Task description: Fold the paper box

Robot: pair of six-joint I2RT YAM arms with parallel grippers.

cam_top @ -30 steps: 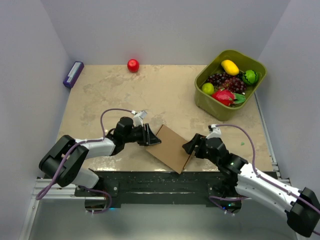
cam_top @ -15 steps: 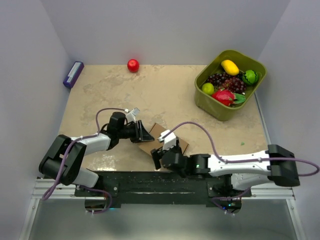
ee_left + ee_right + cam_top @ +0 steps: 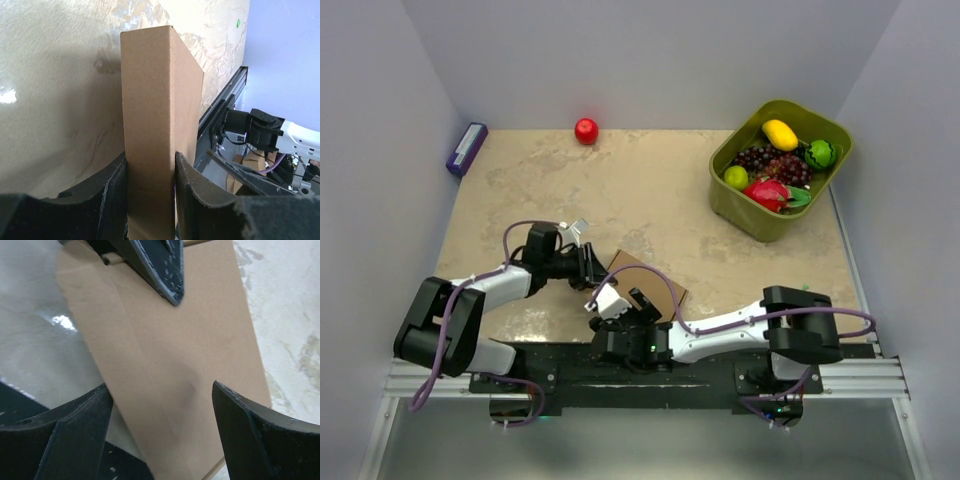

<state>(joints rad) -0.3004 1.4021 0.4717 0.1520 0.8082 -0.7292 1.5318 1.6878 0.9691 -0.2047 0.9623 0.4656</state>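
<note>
Since a second ago my right arm has swung right across from the right side, and its forearm now lies along the near edge of the surface. My left arm has drawn back a little to the left and taken the cardboard with it.

The left fingers (image 3: 588, 268) are clamped on the plain brown shallow cardboard box, one on each face of its left end. In the left wrist view the box (image 3: 150, 100) runs straight out from between them, with an edge along its length and a broad face turned away on the right.

The right fingers (image 3: 625, 303) stand wide apart and grip nothing. They sit over the near left part of the box, just beside the left fingers. In the right wrist view the brown box (image 3: 175, 365) fills the gap between them, faint fold lines run along it, and one of the left fingers pokes in from the top. I cannot tell whether the right fingers touch the box.

The box is at the near middle of the beige marbled surface (image 3: 650, 190), close to the arm bases. Well apart from it, an olive green plastic bin (image 3: 728, 195) of toy fruit stands at the far right. A small red ball-like fruit (image 3: 586, 131) rests at the far edge, and a flat purple box (image 3: 466, 149) lies against the left wall.
</note>
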